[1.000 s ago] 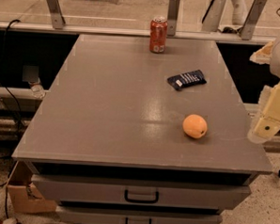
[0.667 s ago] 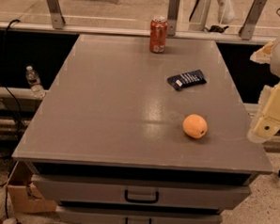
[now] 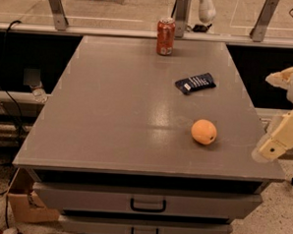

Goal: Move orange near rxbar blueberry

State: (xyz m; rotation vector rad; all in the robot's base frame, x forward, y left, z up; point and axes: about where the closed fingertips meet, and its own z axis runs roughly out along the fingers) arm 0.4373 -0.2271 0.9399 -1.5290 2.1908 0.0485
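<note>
The orange (image 3: 204,131) lies on the grey table (image 3: 112,112), in the front right part. The rxbar blueberry (image 3: 195,83), a dark navy wrapper with a small white label, lies flat further back, about a hand's length behind the orange and apart from it. My gripper (image 3: 278,138) is at the right edge of the view, just off the table's right side and to the right of the orange. It touches nothing and holds nothing that I can see.
A red soda can (image 3: 165,36) stands upright at the table's back edge, behind the bar. Metal rail posts (image 3: 56,8) run behind the table. Drawers with handles (image 3: 148,204) are below the front edge. A cardboard box (image 3: 26,206) sits on the floor at the left.
My gripper has dropped a little lower at the right edge of the view. The orange, the bar and the can have not moved.
</note>
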